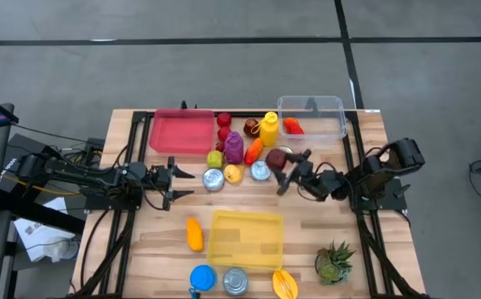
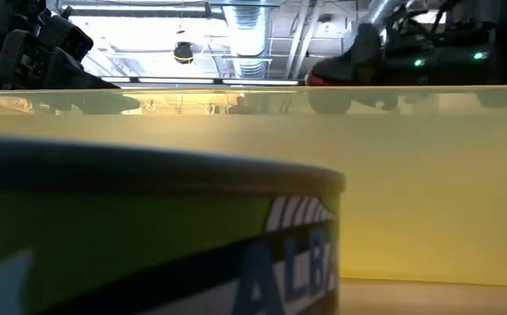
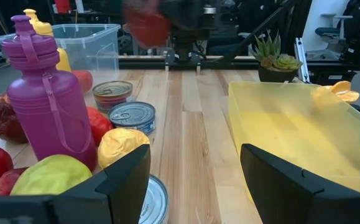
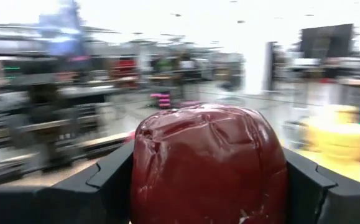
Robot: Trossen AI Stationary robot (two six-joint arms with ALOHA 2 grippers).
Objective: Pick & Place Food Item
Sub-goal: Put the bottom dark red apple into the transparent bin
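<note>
A dark red, wrinkled food item [image 1: 276, 159] sits in my right gripper [image 1: 283, 170], which reaches in from the table's right over the table's middle. In the right wrist view the item [image 4: 208, 162] fills the space between the fingers. From the left wrist view it shows as a red blur [image 3: 147, 27] above the table. My left gripper [image 1: 182, 183] waits open at the table's left, level and pointing right, touching nothing; its fingers [image 3: 124, 180] frame bare wood. The yellow tray [image 1: 244, 241] lies at the near middle. My right gripper is shut on the dark red item, pinched by its two sides [image 4: 143, 168] between the two fingers [image 4: 108, 180]. The fingers come roughly level from the table's right. The item is lifted clear of the table, as the left wrist view shows.
A cluster lies at the far middle: purple bottle [image 1: 234, 147], yellow bottle [image 1: 269, 127], cans [image 1: 213, 178], fruits. A red tray [image 1: 180, 131] and clear bin [image 1: 311, 116] stand at the far edge. Near edge: orange item [image 1: 193, 234], blue lid [image 1: 203, 277], can [image 1: 235, 281], plant [image 1: 333, 262].
</note>
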